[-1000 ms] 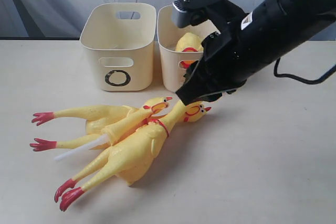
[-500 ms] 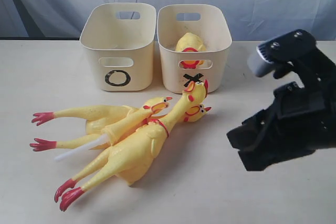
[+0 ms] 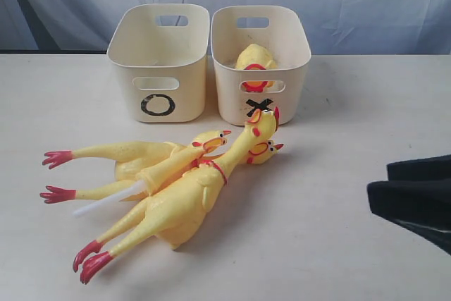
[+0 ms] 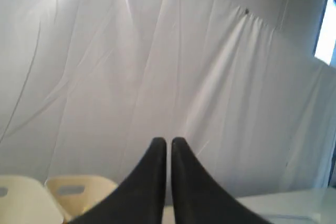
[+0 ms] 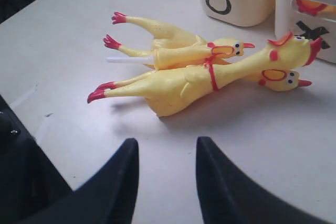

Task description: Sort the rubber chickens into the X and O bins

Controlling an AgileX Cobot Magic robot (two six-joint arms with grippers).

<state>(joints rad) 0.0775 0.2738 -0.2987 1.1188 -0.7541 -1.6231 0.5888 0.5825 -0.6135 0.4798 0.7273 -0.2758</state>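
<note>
Exterior view is showing three rubber chickens (image 3: 176, 206) lying piled on the table (image 3: 338, 103), just near of the bins. The round body (image 3: 254, 58) is sitting in the X bin (image 3: 296, 68), right of the O bin (image 3: 158, 75). The right gripper (image 5: 167, 142) is hovering with fingers apart, empty; the left gripper (image 4: 168, 141) is holding its fingers together on nothing.
</note>
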